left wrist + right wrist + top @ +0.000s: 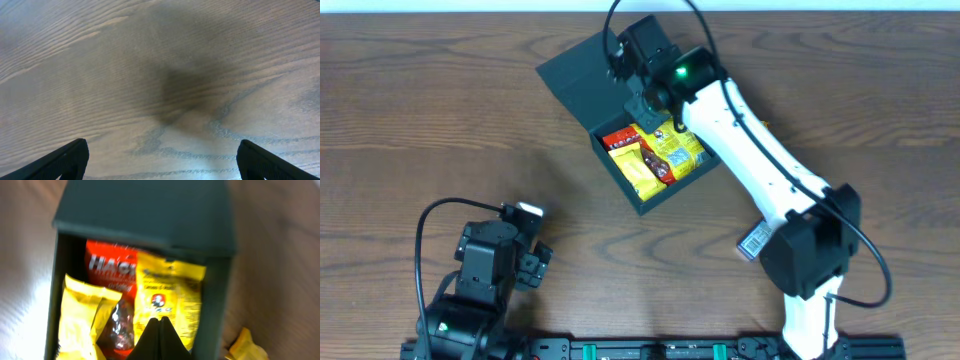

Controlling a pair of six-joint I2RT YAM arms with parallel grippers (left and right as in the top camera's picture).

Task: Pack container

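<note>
The container [642,205] is a dark square box at the table's back middle, open, with its flap lid [582,75] lying back to the upper left. Inside lie yellow and red snack packets [655,150]. My right gripper [648,105] hovers over the box's far side near the hinge. In the right wrist view its fingers [160,321] are shut together and empty above a yellow packet [170,292], with a red packet [107,265] and another yellow one [82,317] beside it, under the lid [145,210]. My left gripper [535,262] is open over bare wood [162,146].
A yellow packet [245,345] lies on the table just outside the box's right wall. The wooden table [420,120] spreads left of the box. The left arm's base sits at the front left edge.
</note>
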